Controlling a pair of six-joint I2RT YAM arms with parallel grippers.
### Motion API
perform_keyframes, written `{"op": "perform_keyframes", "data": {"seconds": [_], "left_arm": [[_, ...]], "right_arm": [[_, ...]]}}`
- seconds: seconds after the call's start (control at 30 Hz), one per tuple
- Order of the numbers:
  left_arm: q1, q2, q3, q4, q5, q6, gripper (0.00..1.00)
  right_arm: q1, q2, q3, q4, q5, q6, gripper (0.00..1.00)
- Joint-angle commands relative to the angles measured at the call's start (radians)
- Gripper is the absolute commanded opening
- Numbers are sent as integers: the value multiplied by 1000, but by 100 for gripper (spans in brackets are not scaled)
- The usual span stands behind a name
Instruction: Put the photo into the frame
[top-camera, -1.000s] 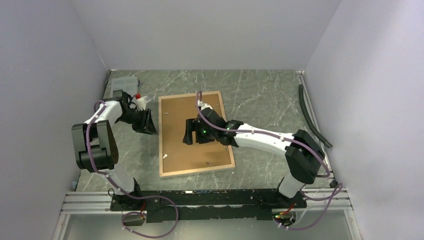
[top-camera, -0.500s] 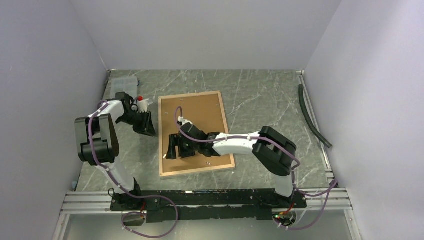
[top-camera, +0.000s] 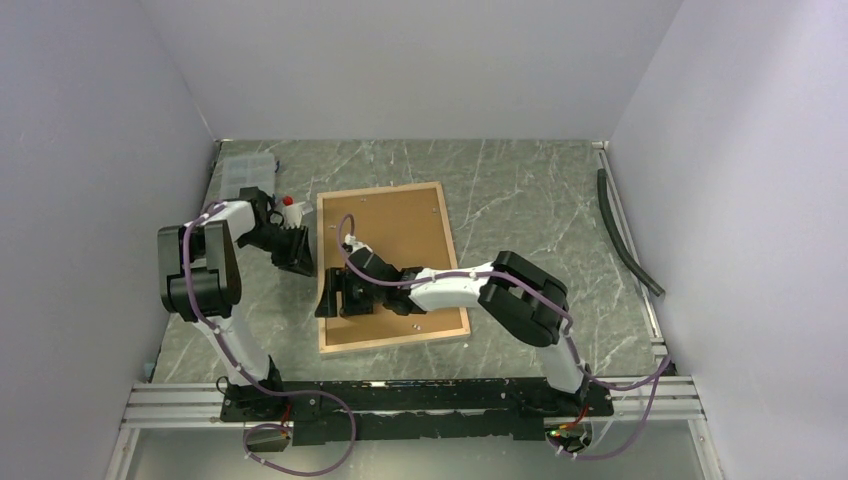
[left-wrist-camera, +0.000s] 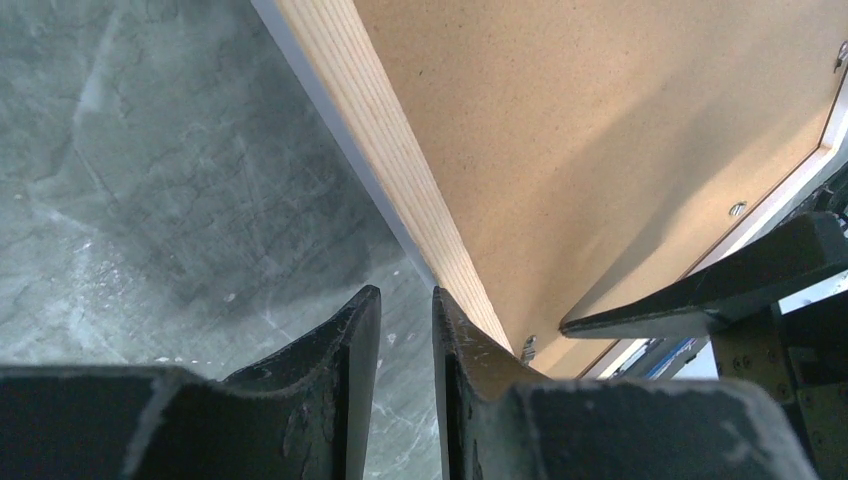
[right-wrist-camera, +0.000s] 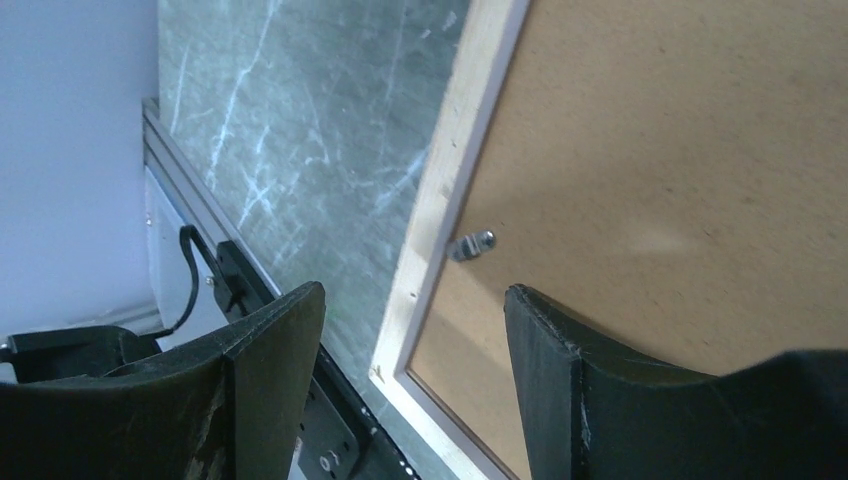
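The frame (top-camera: 395, 342) lies face down in the middle of the table, light wood border up, with the brown backing board (top-camera: 400, 225) set in it. The photo is not in view. My left gripper (top-camera: 297, 255) sits low on the table against the frame's left edge. In the left wrist view (left-wrist-camera: 405, 310) its jaws stand a narrow gap apart with nothing between them, beside the wood border (left-wrist-camera: 370, 120). My right gripper (top-camera: 330, 297) is open over the frame's lower left edge. In the right wrist view (right-wrist-camera: 415, 295) it straddles the border (right-wrist-camera: 450, 190) near a small metal clip (right-wrist-camera: 472, 243).
A clear plastic box (top-camera: 245, 172) and a small red-capped item (top-camera: 288, 205) lie at the back left. A black hose (top-camera: 625, 235) runs along the right wall. The metal rail (top-camera: 400, 400) spans the near edge. Walls close in on three sides.
My right gripper has moved from the middle of the backing board to the frame's lower left edge. My left arm has folded a little and its gripper stays by the frame's left edge.
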Motion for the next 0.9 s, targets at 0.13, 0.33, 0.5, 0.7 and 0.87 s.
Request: {"op": "perform_keyframes", "data": {"seconds": [0.13,0.33,0.5,0.7,0.87], "left_arm": [[-14,16,26,22,-12,19,30],[-17,18,29,21,-10,15,25],[-20,16,30,20,-10,16,19],[-25,19,23,23,-9,16,15],[-26,19,19,24,-12,22,13]], "right_arm": [[13,49,42,63,-2,39,68],[18,66,38,92,-2,58,67],[21,75,38,97,5,65,65],[26,69,25,101,37,78,62],[28,72,24,105,66,75,61]]}}
